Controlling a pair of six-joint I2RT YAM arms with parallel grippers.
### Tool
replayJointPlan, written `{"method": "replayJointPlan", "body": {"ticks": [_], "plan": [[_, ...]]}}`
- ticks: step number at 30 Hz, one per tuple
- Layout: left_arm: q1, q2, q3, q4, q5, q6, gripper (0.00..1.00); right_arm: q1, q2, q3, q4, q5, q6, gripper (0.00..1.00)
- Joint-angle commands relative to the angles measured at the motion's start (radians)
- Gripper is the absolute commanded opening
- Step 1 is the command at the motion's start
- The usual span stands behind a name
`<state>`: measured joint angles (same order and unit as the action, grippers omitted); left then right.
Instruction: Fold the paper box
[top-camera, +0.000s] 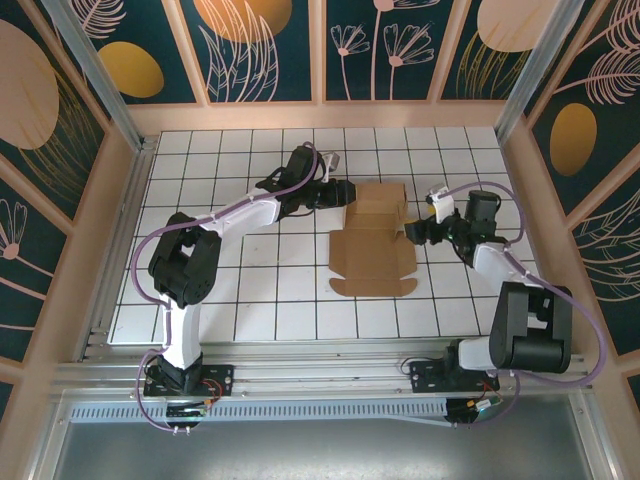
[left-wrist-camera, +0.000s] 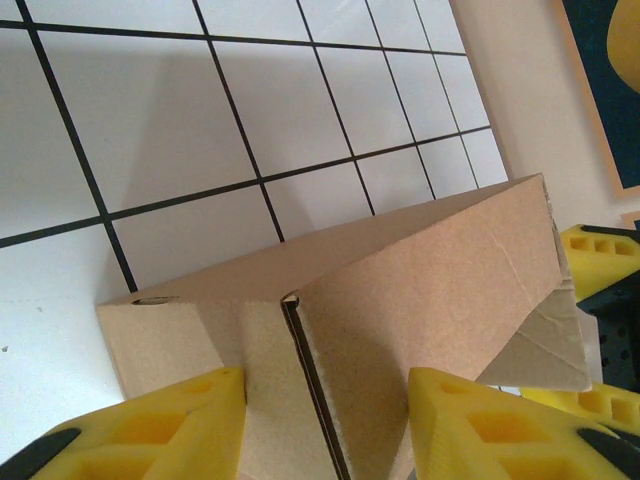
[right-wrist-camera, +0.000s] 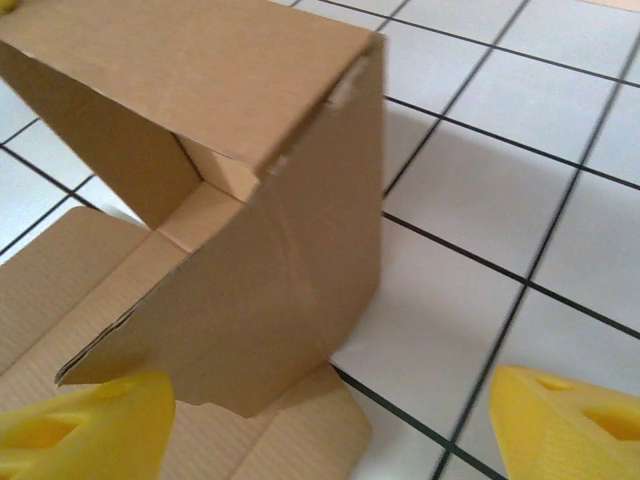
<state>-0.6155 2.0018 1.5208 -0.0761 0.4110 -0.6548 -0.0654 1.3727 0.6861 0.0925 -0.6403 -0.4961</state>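
The top camera looks down from above and behind the arms on the whole table (top-camera: 200, 290). The left wrist camera faces right and the right one faces left, both close on the box (top-camera: 372, 235), which all three views share.

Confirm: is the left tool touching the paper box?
Touching. In the left wrist view, both yellow fingers of the left tool sit flush against the paper box wall, with no gap on either side.
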Motion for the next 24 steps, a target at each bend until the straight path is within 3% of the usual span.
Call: {"method": "replayJointPlan", "body": {"ticks": [1, 15, 24], "plan": [[-0.009, 0.029, 0.015, -0.051, 0.005, 0.015, 0.45, 0.034, 0.032, 0.023, 0.075, -0.044, 0.006, 0.82], [-0.008, 0.030, 0.012, -0.048, 0.006, 0.013, 0.45, 0.123, 0.171, 0.078, 0.242, 0.104, 0.137, 0.68], [-0.009, 0.023, 0.001, -0.042, 0.003, 0.011, 0.45, 0.158, 0.257, 0.131, 0.247, 0.173, 0.150, 0.57]]}}
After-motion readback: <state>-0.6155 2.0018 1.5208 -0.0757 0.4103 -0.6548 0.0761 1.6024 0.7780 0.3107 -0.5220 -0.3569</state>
